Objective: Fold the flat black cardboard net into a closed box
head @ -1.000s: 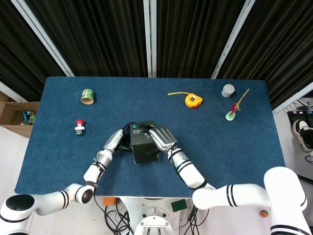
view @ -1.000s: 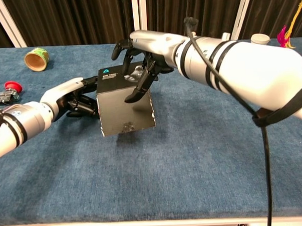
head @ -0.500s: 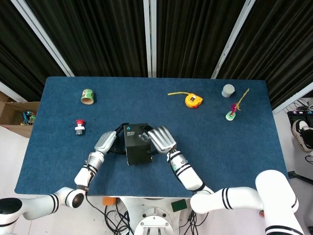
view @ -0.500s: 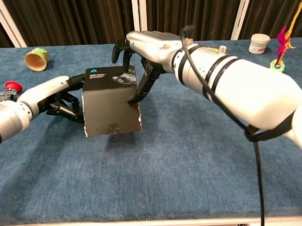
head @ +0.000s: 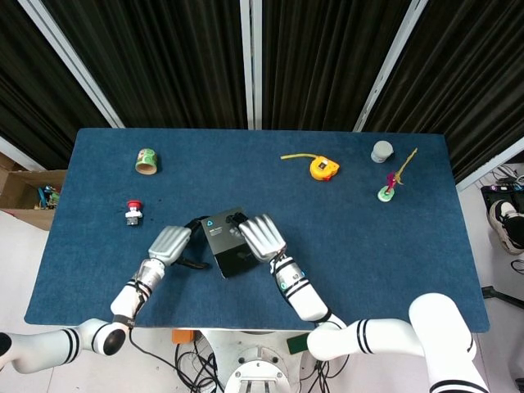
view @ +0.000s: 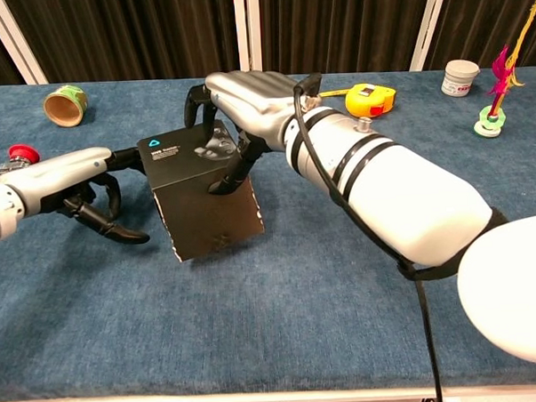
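The black cardboard box is folded up and closed, with a small label on its top face. It sits tilted over the blue table, leaning towards my left. My right hand grips it from above, fingers over the top face and thumb down the near right side. My left hand is just beside the box's left side. Its fingers are curled and spread with nothing in them, and one fingertip reaches the box's top left edge.
A green tape roll and a red push button lie at the left. A yellow tape measure, a white jar and a pink toy on a green ring stand far right.
The box has shifted towards the table's front and tipped over to one side under my right hand. My left hand has drawn back from the box's side.
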Controlling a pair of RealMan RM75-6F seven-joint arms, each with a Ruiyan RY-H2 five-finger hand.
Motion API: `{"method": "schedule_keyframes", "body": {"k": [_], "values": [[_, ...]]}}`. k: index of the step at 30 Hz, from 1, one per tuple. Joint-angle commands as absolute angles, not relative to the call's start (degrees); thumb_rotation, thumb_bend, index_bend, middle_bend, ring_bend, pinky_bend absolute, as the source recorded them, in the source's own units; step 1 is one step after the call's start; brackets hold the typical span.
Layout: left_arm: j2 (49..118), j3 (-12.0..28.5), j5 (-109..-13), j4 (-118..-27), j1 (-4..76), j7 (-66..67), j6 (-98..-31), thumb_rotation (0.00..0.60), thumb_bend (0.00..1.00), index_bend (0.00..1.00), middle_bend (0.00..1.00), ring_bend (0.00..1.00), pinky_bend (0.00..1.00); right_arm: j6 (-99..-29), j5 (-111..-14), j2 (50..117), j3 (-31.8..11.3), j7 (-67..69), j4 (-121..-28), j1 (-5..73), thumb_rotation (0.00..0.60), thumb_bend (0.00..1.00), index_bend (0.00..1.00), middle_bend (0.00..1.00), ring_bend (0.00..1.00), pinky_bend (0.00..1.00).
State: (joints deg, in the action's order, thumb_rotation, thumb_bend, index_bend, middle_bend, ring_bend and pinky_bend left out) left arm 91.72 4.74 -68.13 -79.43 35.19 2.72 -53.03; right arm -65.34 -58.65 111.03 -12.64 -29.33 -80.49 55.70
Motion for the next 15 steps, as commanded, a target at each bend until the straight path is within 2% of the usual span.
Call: {"method": "schedule_keyframes", "body": {"k": [1,4,6,9,13,15], "values": [[88.60,4.00,-65.02,-83.22,35.03,9.58,-53.29,0.431,0.04,0.07,0.12,0.40,0.84,-65.56,-59.87,111.65,-12.63,-30.01,-79.52,55.51,0.600,0.00,0.36,0.39,0.76,1.00],[85.92,3.55,-61.88,-86.91,35.07,13.91,-52.68,0.431,0.04,0.07,0.12,0.28,0.76,-65.56,-60.65,111.95,-12.63,-30.26,-78.94,55.08,0.600,0.00,0.36,0.39,0.76,1.00],[84.13,3.34,-60.30,-89.17,35.03,14.99,-52.09,0.429,0.04,0.07,0.12,0.25,0.71,-65.43,-61.08,111.88,-12.76,-30.07,-78.86,54.70,0.600,0.00,0.37,0.39,0.76,1.00],[82.18,3.30,-60.41,-91.28,34.43,14.35,-52.68,0.427,0.04,0.07,0.12,0.22,0.63,-65.36,-62.12,111.56,-12.73,-29.67,-78.75,54.16,0.600,0.00,0.37,0.39,0.76,1.00],[78.88,3.31,-63.61,-94.14,32.69,11.81,-55.57,0.439,0.04,0.08,0.12,0.22,0.62,-64.84,-63.65,111.07,-12.63,-28.52,-78.37,53.52,0.600,0.00,0.38,0.39,0.76,1.00],[76.93,3.38,-65.08,-95.70,31.80,11.39,-57.57,0.463,0.04,0.09,0.12,0.22,0.62,-64.69,-64.64,110.95,-12.41,-27.97,-77.86,53.31,0.600,0.00,0.40,0.39,0.76,1.00]]}}
